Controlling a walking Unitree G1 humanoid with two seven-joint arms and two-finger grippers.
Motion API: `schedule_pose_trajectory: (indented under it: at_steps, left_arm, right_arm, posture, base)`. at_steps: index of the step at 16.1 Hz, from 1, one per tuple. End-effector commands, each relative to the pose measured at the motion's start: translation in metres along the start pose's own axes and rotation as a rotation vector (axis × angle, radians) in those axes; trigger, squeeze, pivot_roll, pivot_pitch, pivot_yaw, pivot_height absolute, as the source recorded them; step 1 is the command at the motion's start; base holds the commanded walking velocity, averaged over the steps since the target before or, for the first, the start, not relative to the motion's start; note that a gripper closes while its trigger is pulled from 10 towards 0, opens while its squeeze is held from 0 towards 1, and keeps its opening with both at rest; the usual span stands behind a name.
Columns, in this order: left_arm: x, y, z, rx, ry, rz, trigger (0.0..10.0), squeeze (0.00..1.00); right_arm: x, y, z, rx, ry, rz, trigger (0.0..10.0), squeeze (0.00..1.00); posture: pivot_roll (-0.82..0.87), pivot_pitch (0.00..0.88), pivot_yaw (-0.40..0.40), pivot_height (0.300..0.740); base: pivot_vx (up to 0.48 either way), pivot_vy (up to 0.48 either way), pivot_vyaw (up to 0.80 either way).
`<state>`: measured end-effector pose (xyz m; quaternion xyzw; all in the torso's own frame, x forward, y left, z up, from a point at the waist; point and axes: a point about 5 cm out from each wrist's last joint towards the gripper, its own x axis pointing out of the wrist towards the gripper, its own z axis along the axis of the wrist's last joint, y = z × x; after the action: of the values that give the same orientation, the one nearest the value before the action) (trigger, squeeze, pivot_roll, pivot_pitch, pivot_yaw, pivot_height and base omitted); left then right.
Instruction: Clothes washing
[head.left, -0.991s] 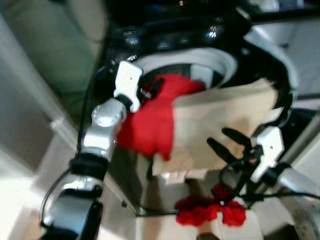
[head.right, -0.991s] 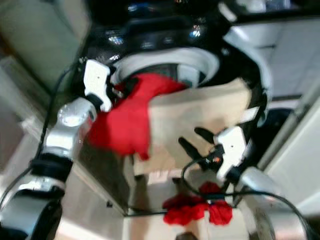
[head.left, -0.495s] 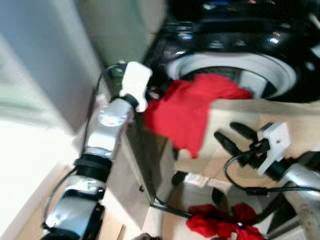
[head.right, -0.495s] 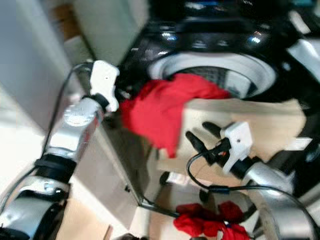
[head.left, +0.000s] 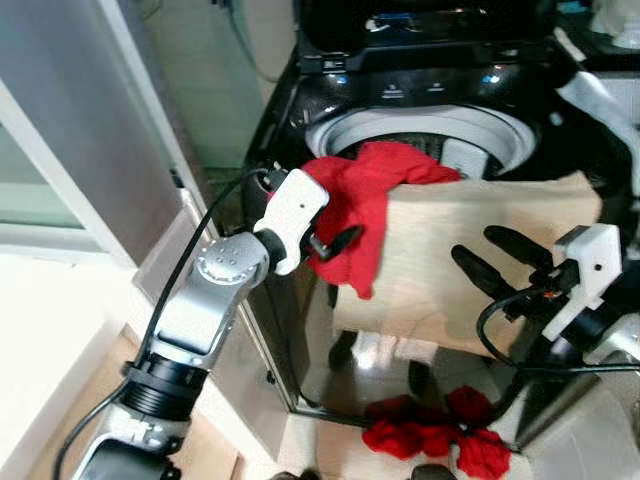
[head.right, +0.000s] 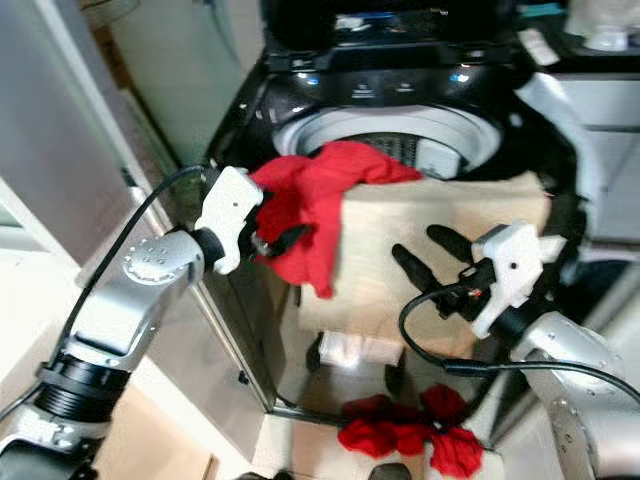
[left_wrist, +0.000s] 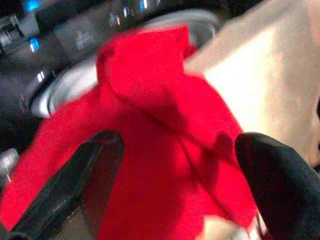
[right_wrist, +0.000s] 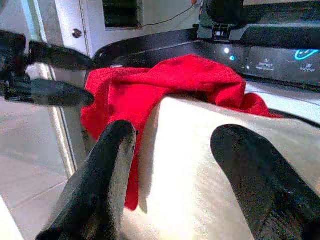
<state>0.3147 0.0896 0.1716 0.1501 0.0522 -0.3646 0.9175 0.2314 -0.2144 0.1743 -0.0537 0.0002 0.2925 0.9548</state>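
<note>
Head camera has swung since half a second ago: the whole picture has shifted and is now sharp, so the washing machine (head.left: 440, 90) sits squarely ahead with its top opening in plain sight. The left arm now sits lower and further back from the machine than it did.

Left pincer (head.left: 335, 243): at the front left edge of the machine's opening, fingers spread apart, lying against the red cloth (head.left: 370, 195). The cloth hangs over the rim, part inside the drum, part down the machine's front. Left wrist view shows both black fingers (left_wrist: 75, 175) either side of the red cloth with fabric between them, not clamped; head views do not show this closeness.

Beige cloth (head.left: 470, 250): draped over the front rim beside the red one, the red edge overlapping its left side.

Right pincer (head.left: 495, 255): fingers parted, in front of the beige cloth, holding nothing. Right wrist view shows the lit control panel (right_wrist: 280, 57) behind the red cloth and the left pincer's fingers at the cloth's far edge.

A second red garment (head.left: 435, 435) lies on the floor at the machine's foot.
</note>
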Motion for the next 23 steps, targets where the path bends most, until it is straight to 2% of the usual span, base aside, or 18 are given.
schedule_pose_trajectory:
  at_steps: [1,2,3,4,6,8,11,13,14,20,23]
  left_arm:
    - [-0.004,0.002,-0.013,0.004,0.079,0.02,10.0,0.0]
    - [-0.005,0.002,-0.015,0.032,0.102,0.035,10.0,0.0]
    - [-0.005,0.007,-0.027,0.068,0.146,0.067,10.0,0.0]
    - [-0.006,0.02,-0.041,0.087,0.201,0.142,10.0,0.0]
    - [-0.001,0.033,-0.059,0.103,0.26,0.2,10.0,0.0]
    - [0.007,0.047,-0.066,0.192,0.295,0.27,10.0,0.0]
    - [0.023,0.06,-0.067,0.267,0.29,0.349,10.0,0.0]
    - [0.031,0.061,-0.066,0.252,0.279,0.42,10.0,0.0]
    - [0.034,0.06,-0.065,0.225,0.269,0.43,10.0,0.0]
    - [0.053,0.05,-0.048,0.233,0.197,0.445,10.0,0.0]
    - [0.064,0.05,-0.025,0.225,0.143,0.463,10.0,0.0]
  right_arm:
    - [0.006,0.004,0.005,0.013,-0.014,0.047,10.0,0.4]
    - [0.003,0.006,0.006,0.016,-0.01,0.06,10.0,0.4]
    - [-0.001,0.008,0.007,0.015,0.014,0.089,10.0,0.4]
    - [0.001,0.006,0.01,0.012,0.008,0.095,10.0,0.4]
    - [0.004,0.013,0.006,0.029,0.012,0.115,10.0,0.41]
    - [0.005,0.016,0.005,0.039,0.015,0.121,10.0,0.4]
    - [0.007,0.02,0.003,0.044,0.012,0.118,10.0,0.4]
    - [0.009,0.02,0.002,0.041,0.011,0.117,10.0,0.4]
    - [0.009,0.021,0.002,0.039,0.01,0.115,10.0,0.41]
    - [0.009,0.026,0.0,0.045,0.008,0.119,10.0,0.4]
    - [0.012,0.029,-0.002,0.053,0.009,0.126,10.0,0.4]
  posture:
    - [-0.27,0.0,0.12,0.74]
    - [-0.26,0.0,0.096,0.74]
    - [-0.27,0.0,0.072,0.74]
    - [-0.28,0.0,0.065,0.74]
    - [-0.27,0.0,0.064,0.74]
    - [-0.28,0.0,0.072,0.74]
    - [-0.29,0.0,0.077,0.74]
    - [-0.3,0.0,0.09,0.74]
    - [-0.3,0.0,0.09,0.74]
    - [-0.32,0.0,0.1,0.74]
    - [-0.32,0.0,0.105,0.74]
  base:
    - [0.0,0.0,0.0]
    - [0.0,0.0,0.0]
    - [0.0,0.0,0.0]
    - [0.0,0.0,0.0]
    - [0.0,0.0,0.0]
    - [0.0,0.0,0.0]
    - [0.0,0.0,0.0]
    - [0.0,0.0,0.0]
    - [0.0,0.0,0.0]
    - [0.0,0.0,0.0]
    - [0.0,0.0,0.0]
